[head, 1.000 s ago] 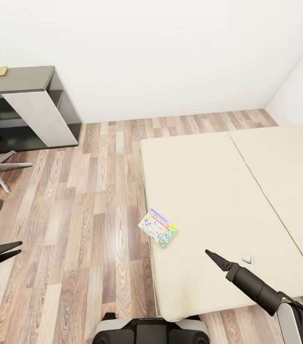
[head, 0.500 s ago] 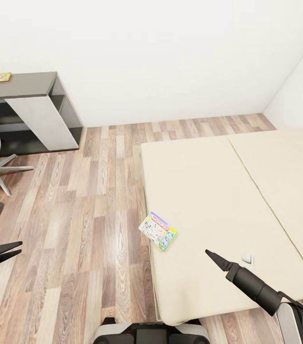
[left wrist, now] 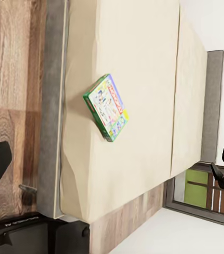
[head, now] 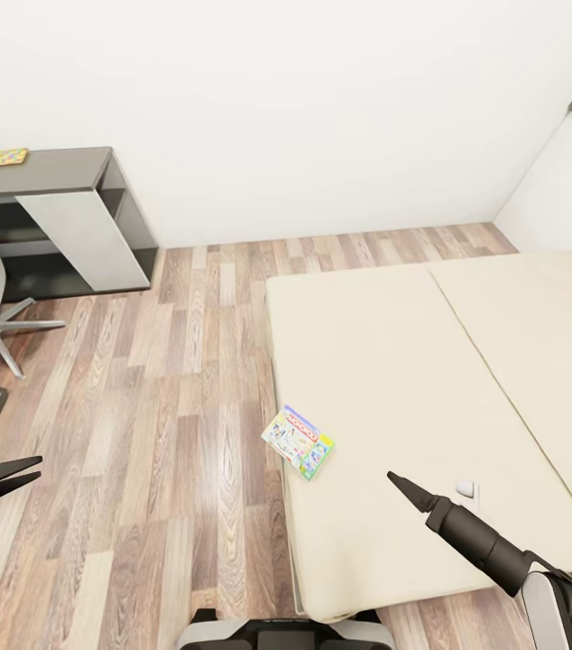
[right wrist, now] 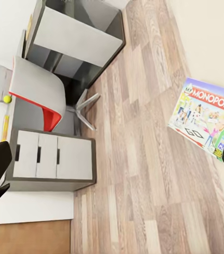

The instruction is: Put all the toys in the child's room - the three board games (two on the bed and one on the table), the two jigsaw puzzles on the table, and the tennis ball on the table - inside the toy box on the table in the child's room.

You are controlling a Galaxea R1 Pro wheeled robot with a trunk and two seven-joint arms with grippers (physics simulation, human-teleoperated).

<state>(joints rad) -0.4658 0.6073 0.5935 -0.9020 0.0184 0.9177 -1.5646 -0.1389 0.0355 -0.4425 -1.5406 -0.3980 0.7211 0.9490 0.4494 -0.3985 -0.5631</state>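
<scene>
**One game box on bed edge, both arms free**

You have the Monopoly box [head: 298,441] lying flat on the bed [head: 430,397], right at the mattress edge nearest the floor [head: 169,406], turned at an angle. It's green-edged in the left wrist view [left wrist: 106,107]; the lettering reads clearly in the right wrist view [right wrist: 204,116].

Your right gripper [head: 403,487] hovers over the bed near the box, not touching it; fingers are wide open, holding nothing. Your left gripper [head: 13,474] is out over the floor, well apart from the box, fingers wide open, empty.

A mosaic square [head: 3,158] lies on the dark cabinet [head: 60,217]. In the right wrist view, the ball [right wrist: 7,99] sits on the desk [right wrist: 6,114] behind the chair [right wrist: 37,98].
</scene>
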